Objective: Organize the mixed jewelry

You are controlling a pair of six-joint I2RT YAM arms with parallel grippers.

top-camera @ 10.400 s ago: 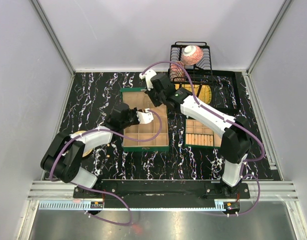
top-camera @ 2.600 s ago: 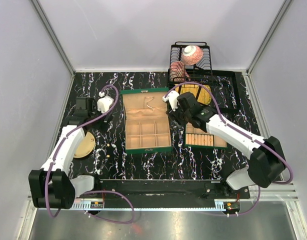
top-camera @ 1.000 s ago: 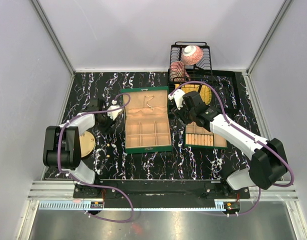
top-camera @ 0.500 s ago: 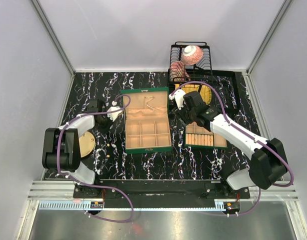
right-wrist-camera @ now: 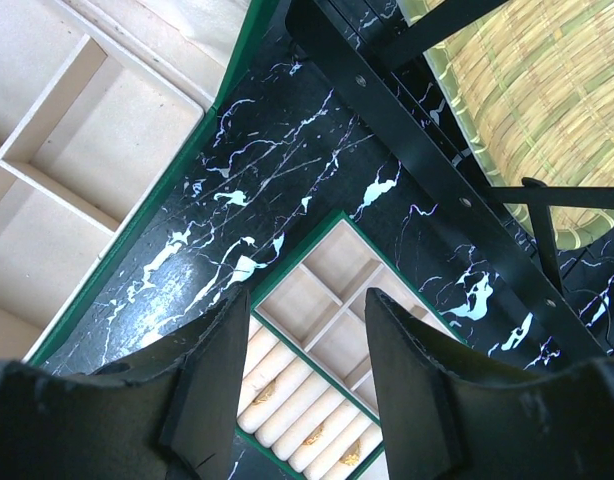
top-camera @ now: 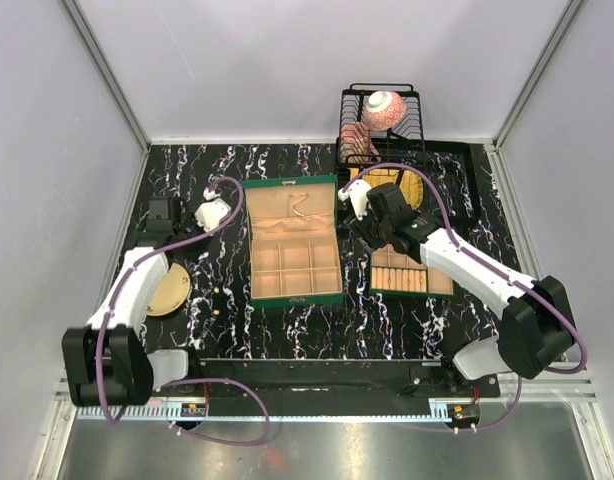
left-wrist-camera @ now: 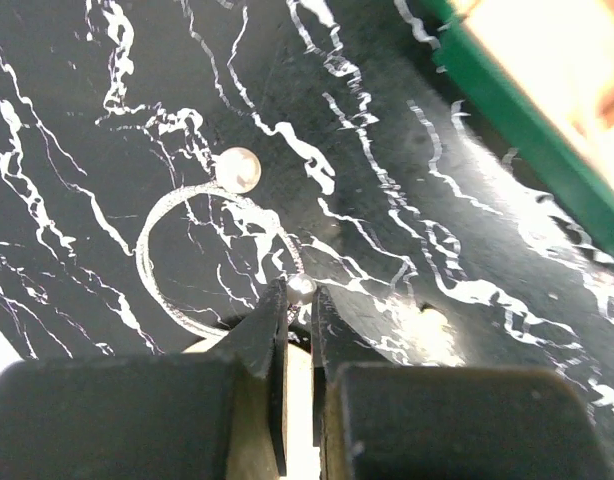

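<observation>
**Left gripper** [left-wrist-camera: 297, 297]: Your left wrist view shows its two dark fingers pressed together. They pinch the wire hoop [left-wrist-camera: 145, 255] at the small bead on one end of the wire. The rest of the hoop hangs above the table [left-wrist-camera: 77, 90], beyond the fingertips and to their left.

**Wire hoop:** A thin silvery ring with a larger pearl [left-wrist-camera: 237, 168] on its far side. It is held above the open table to the left of the large green box [top-camera: 292, 300], clear of the box's edge.

**Small stud** [left-wrist-camera: 434, 318]: A pale dot on the table just right of the closed fingers, apart from the hoop.

**Right gripper** [right-wrist-camera: 307, 305]: Its jaws stand apart with nothing between them. You see it hanging over the strip of table between the large green box and the small green box [right-wrist-camera: 287, 255].

**Large green box:** Open, beige-lined, divided into compartments. A thin pale strand [top-camera: 299, 208] lies in its long far section and is too fine to identify.

**Small green box:** Holds beige rolls at its near end. Small gold pieces [right-wrist-camera: 314, 436] sit in the grooves between the rolls.

**Gold plate** [top-camera: 173, 290]: Lies at the table's left side, partly under your left arm.

**Wire rack** [top-camera: 412, 120]: Stands at the far edge and holds a pink bowl [top-camera: 383, 108]. A woven tray [right-wrist-camera: 527, 90] sits just in front of it.
</observation>
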